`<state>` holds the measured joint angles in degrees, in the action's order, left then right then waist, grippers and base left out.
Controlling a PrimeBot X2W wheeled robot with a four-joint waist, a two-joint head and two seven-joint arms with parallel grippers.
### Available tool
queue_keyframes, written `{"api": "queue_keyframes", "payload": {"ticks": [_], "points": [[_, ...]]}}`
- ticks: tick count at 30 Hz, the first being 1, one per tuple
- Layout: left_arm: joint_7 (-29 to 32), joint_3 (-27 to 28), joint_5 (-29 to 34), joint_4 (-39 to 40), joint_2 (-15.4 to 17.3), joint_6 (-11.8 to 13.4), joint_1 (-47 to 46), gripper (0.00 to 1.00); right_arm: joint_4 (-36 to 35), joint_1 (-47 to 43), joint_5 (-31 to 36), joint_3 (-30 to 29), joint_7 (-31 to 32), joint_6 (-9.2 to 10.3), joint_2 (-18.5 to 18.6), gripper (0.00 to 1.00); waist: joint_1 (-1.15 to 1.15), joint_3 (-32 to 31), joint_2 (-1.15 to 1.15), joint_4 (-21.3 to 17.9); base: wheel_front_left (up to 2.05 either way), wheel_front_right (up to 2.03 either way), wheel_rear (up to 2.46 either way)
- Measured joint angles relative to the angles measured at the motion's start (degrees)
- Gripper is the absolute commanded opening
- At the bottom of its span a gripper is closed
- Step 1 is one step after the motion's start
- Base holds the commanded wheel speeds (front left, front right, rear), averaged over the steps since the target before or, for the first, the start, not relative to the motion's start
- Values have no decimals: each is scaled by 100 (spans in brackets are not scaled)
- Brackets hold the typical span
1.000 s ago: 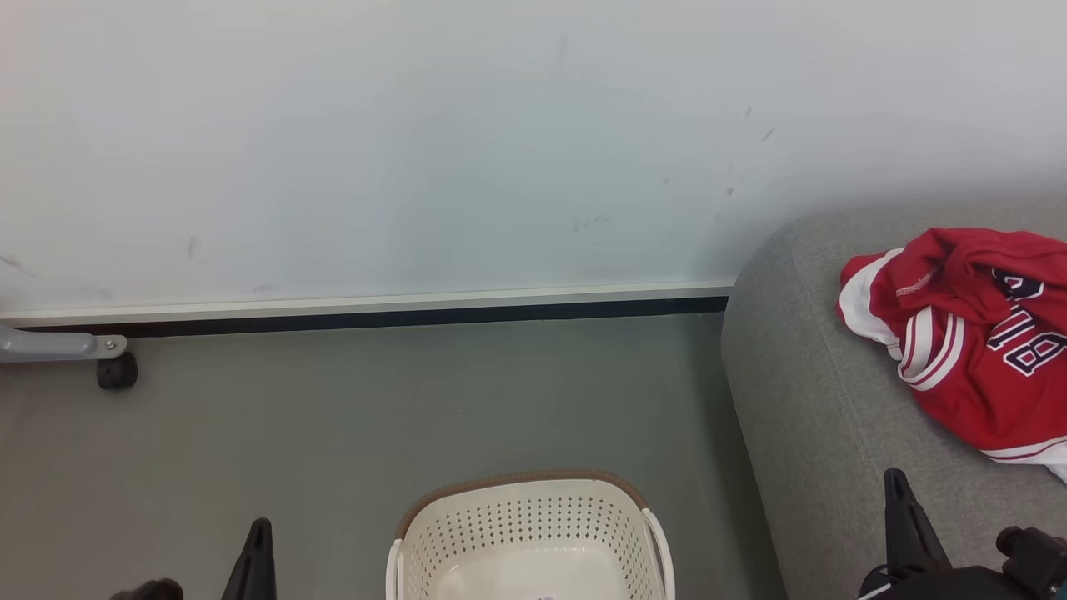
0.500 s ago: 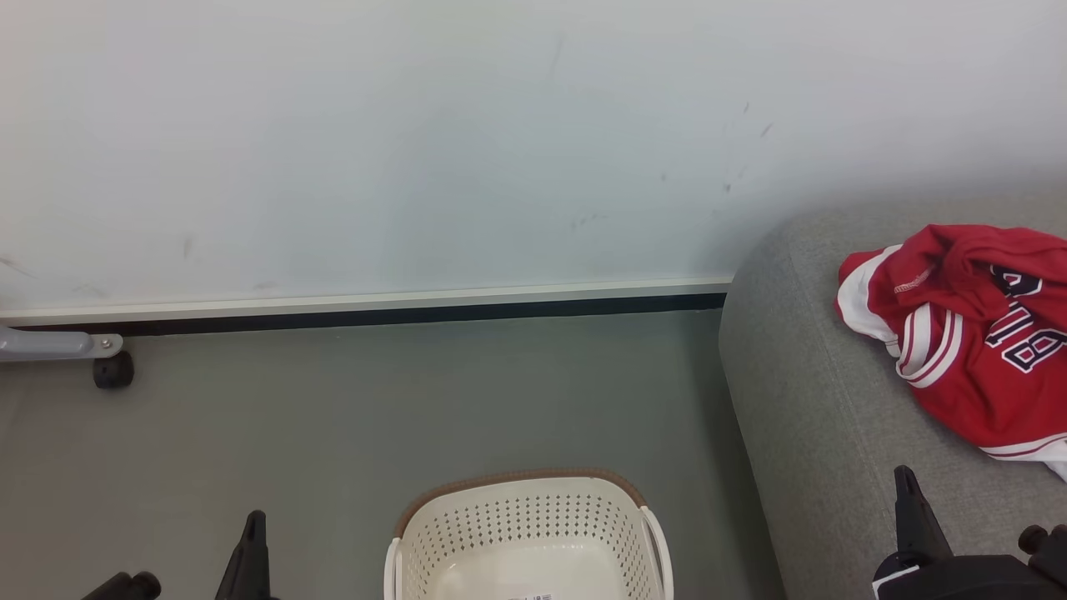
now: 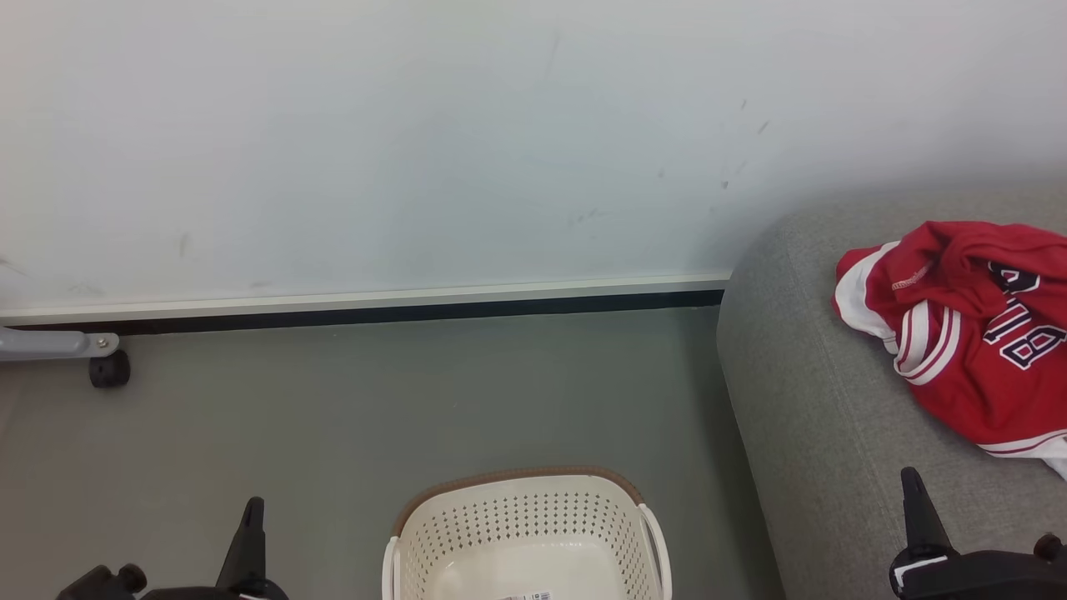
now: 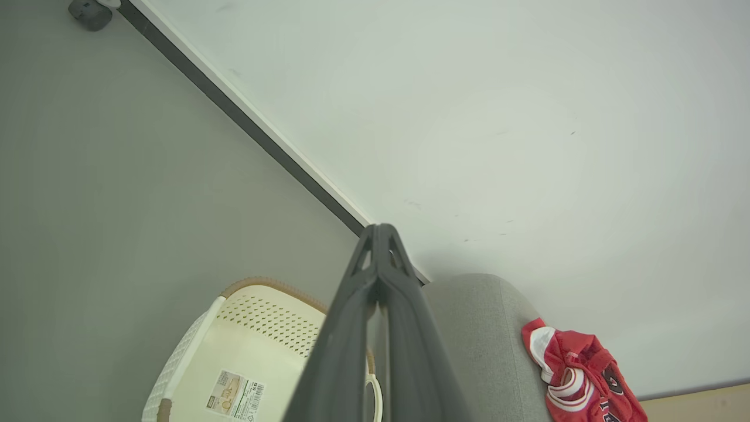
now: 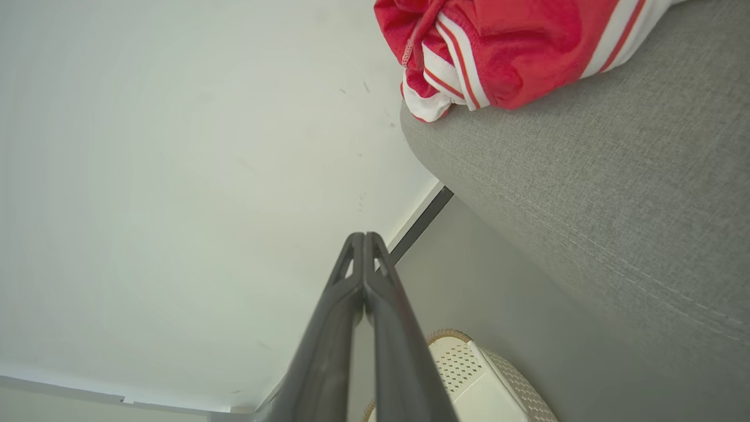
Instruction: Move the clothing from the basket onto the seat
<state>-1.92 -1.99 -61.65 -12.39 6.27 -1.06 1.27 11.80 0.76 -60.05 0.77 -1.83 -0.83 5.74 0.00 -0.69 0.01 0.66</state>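
The red clothing (image 3: 975, 333) with white trim and dark lettering lies crumpled on the grey seat (image 3: 817, 417) at the right; it shows too in the left wrist view (image 4: 580, 375) and the right wrist view (image 5: 498, 53). The cream perforated basket (image 3: 525, 517) stands on the floor at bottom centre, and what shows of its inside holds only a label on the bottom (image 4: 234, 392). My left gripper (image 3: 252, 508) is shut at the lower left, left of the basket. My right gripper (image 3: 910, 479) is shut at the lower right, over the seat's front, holding nothing.
A pale wall (image 3: 417, 142) with a white and dark skirting strip (image 3: 375, 308) runs behind the grey floor (image 3: 333, 417). A grey frame leg with a black caster (image 3: 108, 369) stands at the far left by the wall.
Both grippers have turned a little. The picture has shifted slightly, so the camera has moved. The clothing and basket lie as before.
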Motion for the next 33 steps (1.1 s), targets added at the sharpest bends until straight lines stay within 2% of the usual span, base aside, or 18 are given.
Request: {"api": "queue_keyframes", "payload": {"ticks": [33], "points": [[684, 575, -2392, -364, -300, -465, -450, 0, 411, 349, -2505, -670, 665, -486, -253, 0, 0, 65, 0, -53, 0, 0, 0]]}}
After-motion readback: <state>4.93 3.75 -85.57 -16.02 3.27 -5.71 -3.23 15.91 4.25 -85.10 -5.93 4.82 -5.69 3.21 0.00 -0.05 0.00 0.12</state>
